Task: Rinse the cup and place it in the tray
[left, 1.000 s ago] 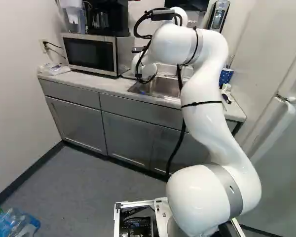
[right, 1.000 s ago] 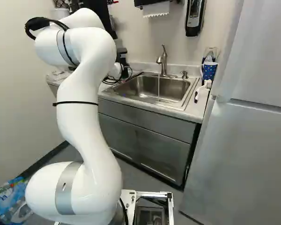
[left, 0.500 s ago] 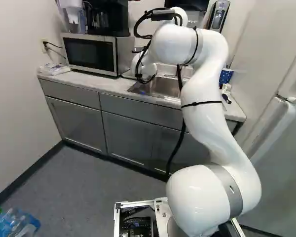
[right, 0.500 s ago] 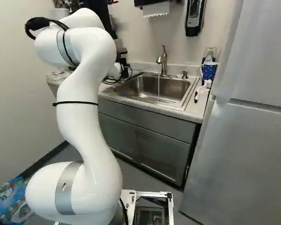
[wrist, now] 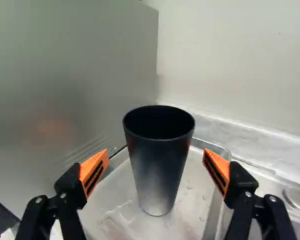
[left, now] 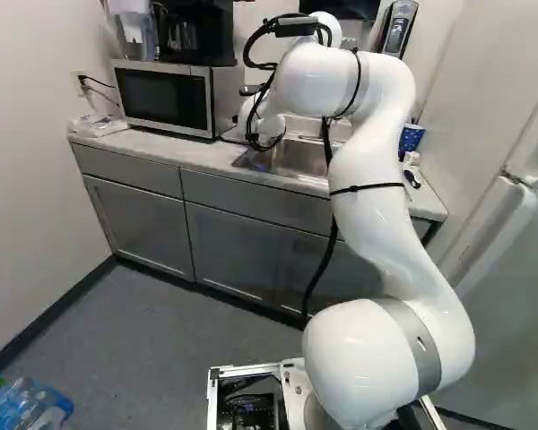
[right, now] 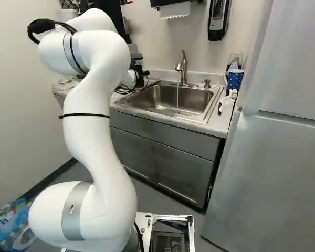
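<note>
The cup (wrist: 157, 165) stands upright in the tray (wrist: 190, 175), mouth up, inboard of the tray rim. This seating gives the narrow base full support. The tray lies by the rear edge of the worktop (left: 175, 154), beside a grey panel (wrist: 75, 75), probably the microwave (left: 166, 97). This location keeps it near the sink (right: 157, 97), presumably for a short transfer and to catch drips.

The end effector (wrist: 156, 156) is open: 1 finger stands on each side of the cup, apart from it. This straddle suits either a grip or a release; the direction of travel cannot be determined. Water (right: 178, 97) runs from the faucet (right: 183, 68), ready for rinsing. Whether the cup is rinsed cannot be confirmed.

If rinsing is pending, centre the 2 fingers before closing. If rinsing is complete, retract straight back. Caution: the cup widens toward its mouth; sideways contact there could tip it.
</note>
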### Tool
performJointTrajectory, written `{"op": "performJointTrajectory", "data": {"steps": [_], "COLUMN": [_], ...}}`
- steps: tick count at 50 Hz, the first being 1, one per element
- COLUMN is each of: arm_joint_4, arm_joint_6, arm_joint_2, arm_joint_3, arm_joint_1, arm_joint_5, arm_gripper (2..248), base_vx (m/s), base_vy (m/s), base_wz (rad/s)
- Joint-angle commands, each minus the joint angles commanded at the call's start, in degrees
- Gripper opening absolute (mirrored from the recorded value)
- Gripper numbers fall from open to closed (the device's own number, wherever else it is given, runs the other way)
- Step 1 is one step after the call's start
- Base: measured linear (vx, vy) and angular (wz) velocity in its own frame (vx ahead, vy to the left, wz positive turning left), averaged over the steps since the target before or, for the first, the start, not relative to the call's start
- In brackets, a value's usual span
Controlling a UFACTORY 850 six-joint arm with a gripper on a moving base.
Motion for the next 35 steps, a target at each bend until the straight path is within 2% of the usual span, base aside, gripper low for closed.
{"op": "performJointTrajectory", "data": {"steps": [35], "arm_joint_4": [0.00], "arm_joint_6": [0.00], "arm_joint_2": [2.14], "arm_joint_3": [-1.39], "arm_joint_1": [0.00], "arm_joint_5": [0.00], "arm_gripper": [247], "base_vx": [0.000], "base_vy": [0.000], "base_wz": [0.000]}}
